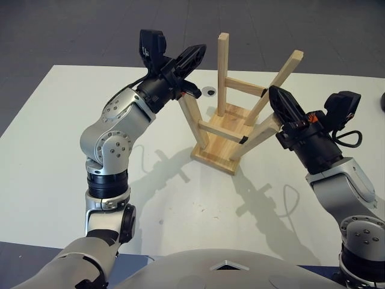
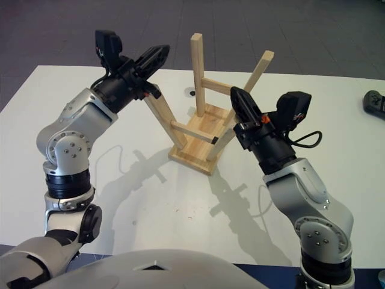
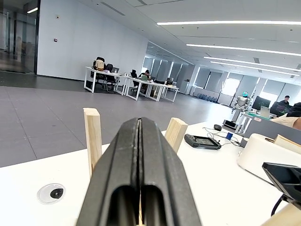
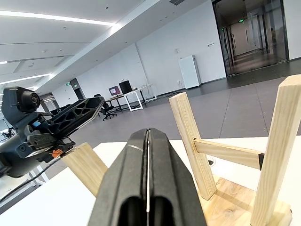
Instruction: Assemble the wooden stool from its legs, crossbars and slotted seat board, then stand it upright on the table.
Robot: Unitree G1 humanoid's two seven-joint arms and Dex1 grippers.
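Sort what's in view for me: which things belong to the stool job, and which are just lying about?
For the job:
seat board, flat on the table
four legs, pointing up
crossbars between them
left gripper and right gripper, both shut, each by a leg

Lying about:
black controller near the table's right edge
round cable port in the table, past the legs

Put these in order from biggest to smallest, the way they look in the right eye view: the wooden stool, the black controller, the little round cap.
1. wooden stool, by far the biggest
2. black controller, though the picture's edge cuts it off, so its whole size is unsure
3. round cap, the smallest
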